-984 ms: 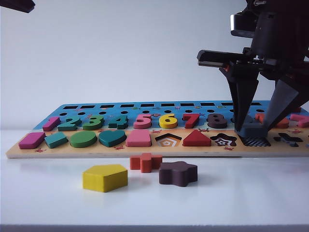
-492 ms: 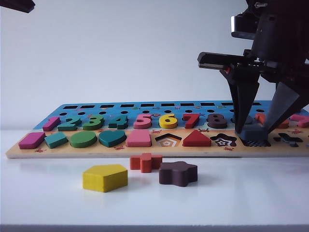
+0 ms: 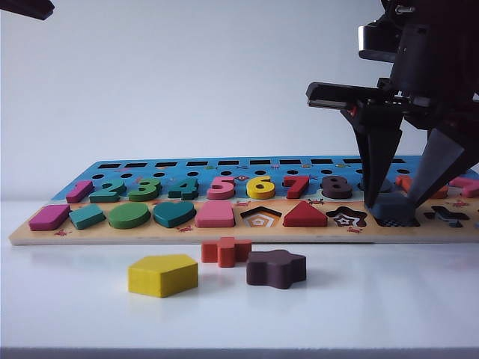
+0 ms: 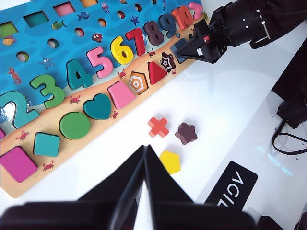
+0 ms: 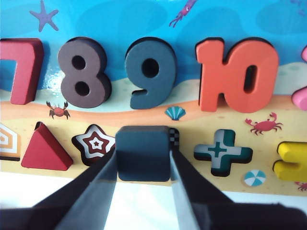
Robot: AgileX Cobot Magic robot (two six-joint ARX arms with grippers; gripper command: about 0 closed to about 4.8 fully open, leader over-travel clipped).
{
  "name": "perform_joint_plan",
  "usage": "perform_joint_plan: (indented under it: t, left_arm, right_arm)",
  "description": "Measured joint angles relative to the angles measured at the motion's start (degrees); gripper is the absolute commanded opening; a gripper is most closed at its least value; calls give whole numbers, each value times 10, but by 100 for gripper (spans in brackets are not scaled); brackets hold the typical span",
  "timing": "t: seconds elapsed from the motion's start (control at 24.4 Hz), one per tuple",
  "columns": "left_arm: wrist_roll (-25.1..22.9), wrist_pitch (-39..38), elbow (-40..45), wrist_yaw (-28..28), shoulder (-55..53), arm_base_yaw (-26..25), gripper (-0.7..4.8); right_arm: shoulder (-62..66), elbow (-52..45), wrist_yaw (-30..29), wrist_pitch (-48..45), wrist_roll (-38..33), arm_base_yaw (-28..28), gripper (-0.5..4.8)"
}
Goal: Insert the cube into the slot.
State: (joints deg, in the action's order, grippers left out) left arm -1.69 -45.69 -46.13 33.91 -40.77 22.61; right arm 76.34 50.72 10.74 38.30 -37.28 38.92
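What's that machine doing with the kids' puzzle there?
It's fitting a piece into a shape puzzle. The right gripper holds the dark blue cube between its fingers, right over the checkered square slot of the puzzle board, between the star and cross cut-outs. A sliver of checkered floor shows beside it, so it isn't fully seated. The left gripper hangs shut above the table, holding nothing. A yellow pentagon, an orange cross and a brown star lie loose in front.

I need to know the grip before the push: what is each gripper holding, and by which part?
The right gripper clamps the cube by two opposite side faces, over the slot. The left gripper is shut, empty.
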Motion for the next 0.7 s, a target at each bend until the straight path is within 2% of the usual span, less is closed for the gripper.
perform_joint_plan:
  t: [0.7]
  left_arm:
    - [0, 0, 0, 0, 0, 0, 10]
  right_arm:
    - [-22, -3, 13, 13, 0, 0, -5]
